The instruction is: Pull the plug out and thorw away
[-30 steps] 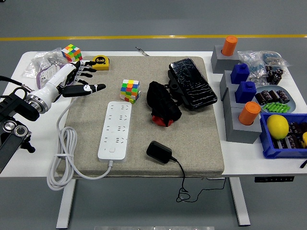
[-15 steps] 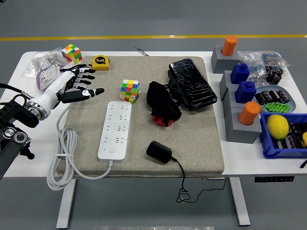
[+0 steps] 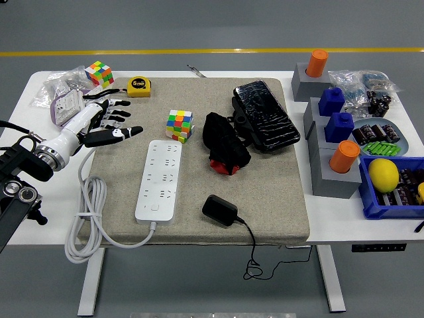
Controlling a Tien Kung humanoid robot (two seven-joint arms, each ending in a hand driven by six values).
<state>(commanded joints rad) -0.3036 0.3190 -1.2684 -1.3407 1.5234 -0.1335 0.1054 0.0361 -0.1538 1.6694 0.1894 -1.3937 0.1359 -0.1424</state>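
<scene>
— Where's the plug?

— The black plug (image 3: 219, 210) lies on its side on the grey mat (image 3: 278, 192), near edge, just right of the white power strip (image 3: 159, 179). It sits in no socket, and its cable (image 3: 255, 255) drops over the table's near edge.

— And the hand?

— The left hand (image 3: 99, 124) hovers at the mat's far left corner, fingers spread, holding nothing, well apart from the plug. Judging by that, the pulling looks done and the plug is simply dropped there.

— The right arm?

— Not visible.
</scene>
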